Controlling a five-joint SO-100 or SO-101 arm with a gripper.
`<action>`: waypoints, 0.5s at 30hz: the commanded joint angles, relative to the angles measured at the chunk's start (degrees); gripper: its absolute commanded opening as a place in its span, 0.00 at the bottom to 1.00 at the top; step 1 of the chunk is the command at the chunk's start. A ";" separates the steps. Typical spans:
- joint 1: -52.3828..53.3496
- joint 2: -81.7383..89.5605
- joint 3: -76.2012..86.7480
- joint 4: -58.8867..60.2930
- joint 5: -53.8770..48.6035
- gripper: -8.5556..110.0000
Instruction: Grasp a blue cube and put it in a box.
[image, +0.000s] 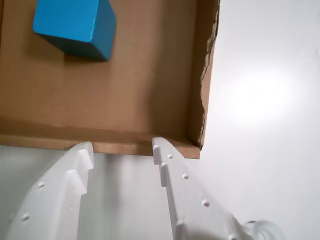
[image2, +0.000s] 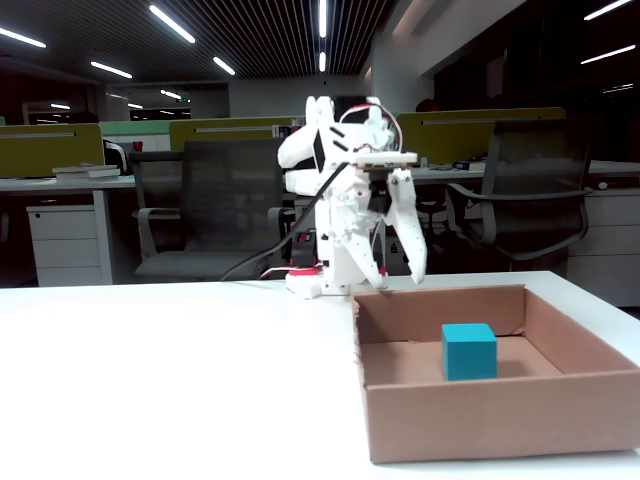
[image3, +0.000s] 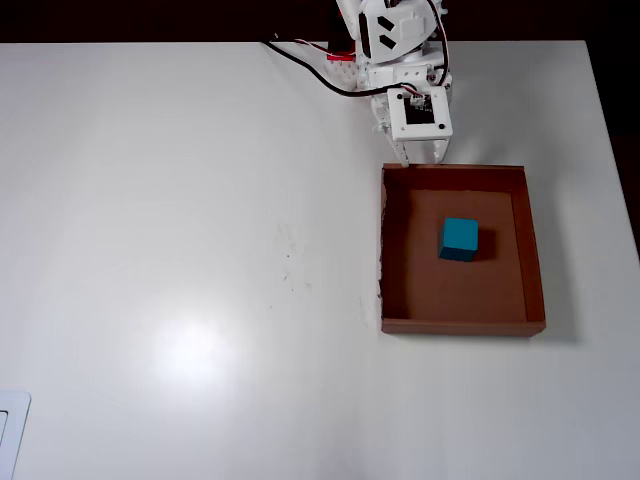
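Note:
The blue cube (image3: 459, 239) rests on the floor of the box (image3: 455, 326), near its middle and nothing is touching it. In the fixed view the blue cube (image2: 469, 351) stands upright behind the box's front wall (image2: 480, 420). My gripper (image3: 418, 160) hangs over the box edge closest to the arm's base. In the wrist view the gripper (image: 122, 146) is open with nothing between its white fingers (image: 172, 175). Their tips sit at the box wall (image: 45, 137), and the blue cube (image: 75, 25) lies beyond, at the top left.
The box stands on a white table (image3: 180, 250). One box wall has a torn edge (image: 204, 75). Red and black cables (image3: 330, 75) run by the arm's base (image2: 320, 280). A white object (image3: 10, 435) sits at the table's lower-left corner. Office chairs (image2: 215, 215) stand behind the table.

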 joint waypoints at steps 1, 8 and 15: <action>-0.44 0.53 1.14 -1.41 0.18 0.18; -2.55 0.62 1.41 -1.05 1.49 0.18; -4.04 0.62 1.49 2.46 2.11 0.18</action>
